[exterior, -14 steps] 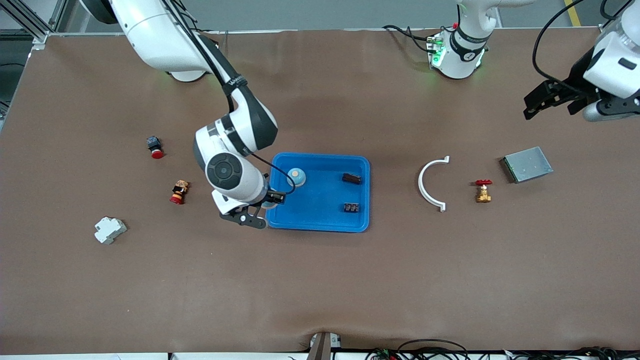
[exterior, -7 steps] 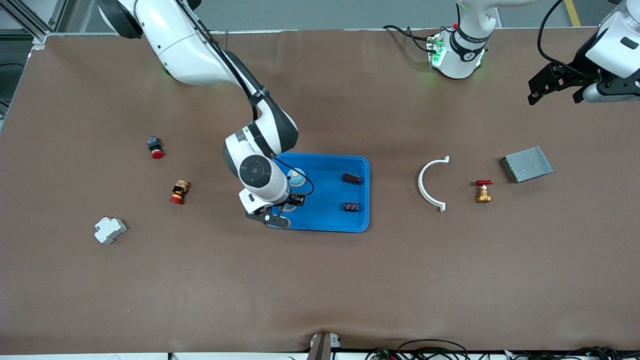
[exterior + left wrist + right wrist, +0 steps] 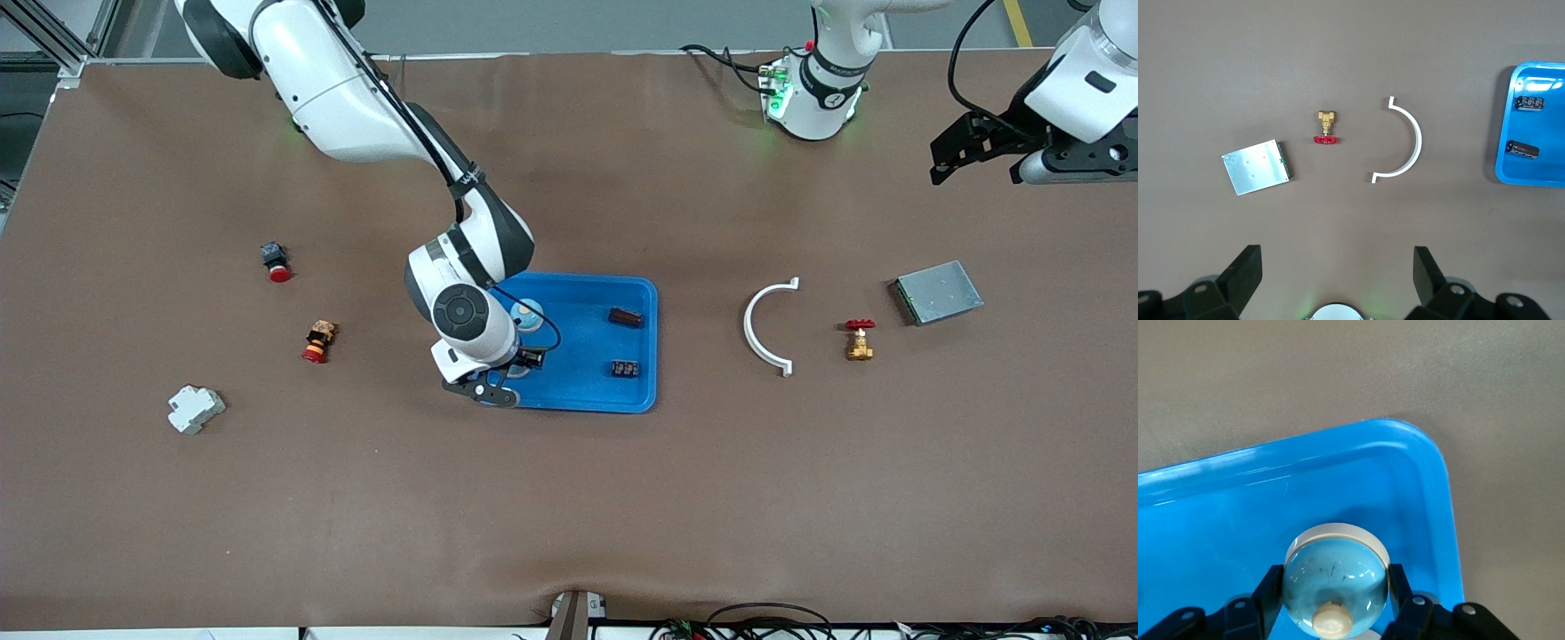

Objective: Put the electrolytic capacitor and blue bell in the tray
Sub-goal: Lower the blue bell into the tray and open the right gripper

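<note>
The blue tray [image 3: 640, 391] lies mid-table and also shows in the right wrist view [image 3: 1438, 493]. My right gripper [image 3: 508, 372] is over the tray's corner nearest the front camera at the right arm's end. It is shut on a blue bell [image 3: 1335, 580], a glassy dome with a cream knob; fingers [image 3: 1268, 593] press both its sides. A second pale blue bell [image 3: 528, 313] sits in the tray. Two small dark parts [image 3: 625, 317] [image 3: 624, 368] lie in the tray toward the left arm's end. My left gripper [image 3: 1336, 273] is open and empty, high over the left arm's end [image 3: 978, 160], waiting.
A white curved clip [image 3: 763, 329], a brass valve with red handle [image 3: 859, 340] and a grey metal box [image 3: 938, 292] lie toward the left arm's end. Two red-tipped buttons [image 3: 276, 260] [image 3: 317, 342] and a white block [image 3: 195, 409] lie toward the right arm's end.
My right gripper has moved with the bell from just outside the tray to over its corner. My left gripper has shifted a little.
</note>
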